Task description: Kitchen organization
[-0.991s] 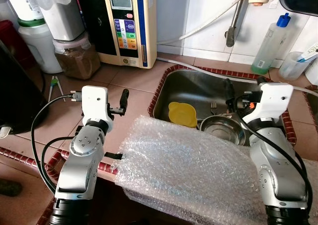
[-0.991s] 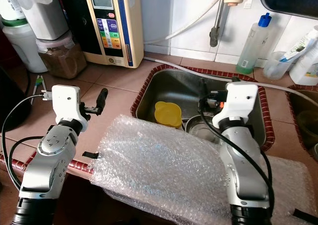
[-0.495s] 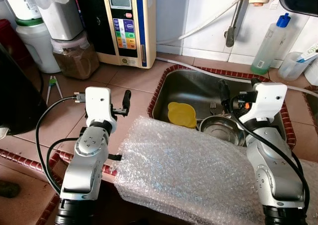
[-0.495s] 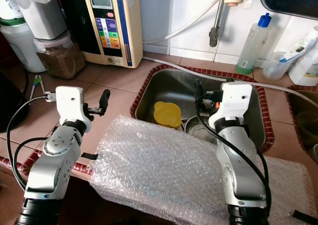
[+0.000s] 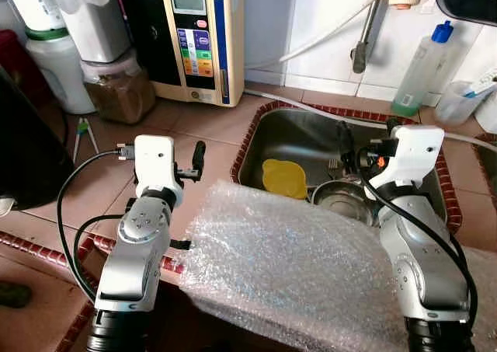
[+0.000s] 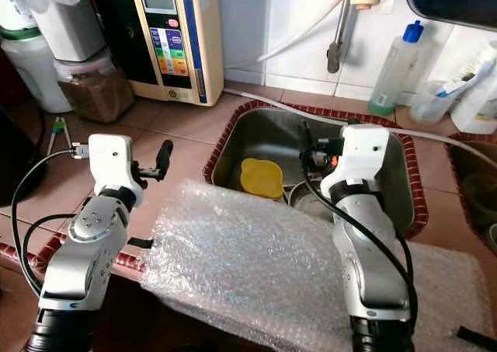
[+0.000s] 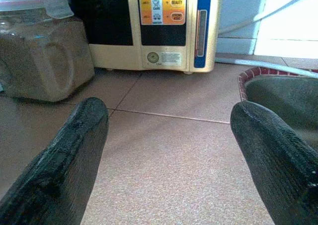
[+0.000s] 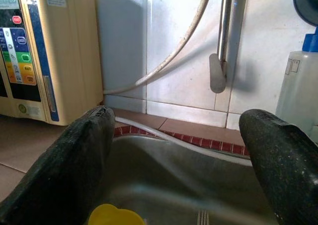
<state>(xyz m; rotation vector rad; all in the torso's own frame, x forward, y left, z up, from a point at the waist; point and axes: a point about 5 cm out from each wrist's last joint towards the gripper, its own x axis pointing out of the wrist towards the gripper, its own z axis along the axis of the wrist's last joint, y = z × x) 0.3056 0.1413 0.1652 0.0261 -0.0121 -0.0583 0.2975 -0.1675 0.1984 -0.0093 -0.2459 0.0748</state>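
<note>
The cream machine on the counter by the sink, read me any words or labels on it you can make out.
"BEAUTY": on an orange button of the cream machine, in the left wrist view.
Brand name above its display: too blurred to read for certain.
Other coloured buttons: print too small.
Small sticker near its base: lines of print, unreadable.

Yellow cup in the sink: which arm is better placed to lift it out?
Right, probably. The right claw hangs open over the sink, with the yellow cup just below and left of it. The left claw is open too, but sits over the counter tiles outside the sink's rim.
</note>
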